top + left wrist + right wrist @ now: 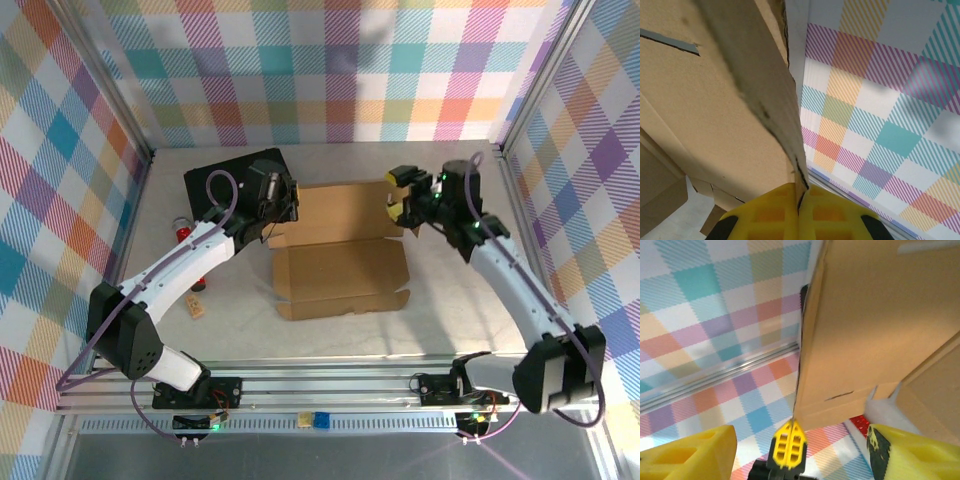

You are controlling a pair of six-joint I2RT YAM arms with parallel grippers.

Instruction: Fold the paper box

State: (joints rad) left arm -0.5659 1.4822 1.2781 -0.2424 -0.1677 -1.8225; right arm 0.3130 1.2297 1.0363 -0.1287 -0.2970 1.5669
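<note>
While its long axis runs left to right across the tabletop, the paper box lies open near the middle, one long panel nearer the arms and the other toward the back wall. It is plain brown corrugated cardboard, creased between the two panels, with short flaps and notched tabs along the near edge and at the ends. The left gripper is pressed together on the far edge of the far panel, pinching the cardboard between its yellow fingers. The right gripper is spread, and in its wrist view the panel's far edge sits between the fingers, apart from both. A black case lies just beside the box's far left corner. Bare tabletop lies open to the right of the box and along its near side.
</note>
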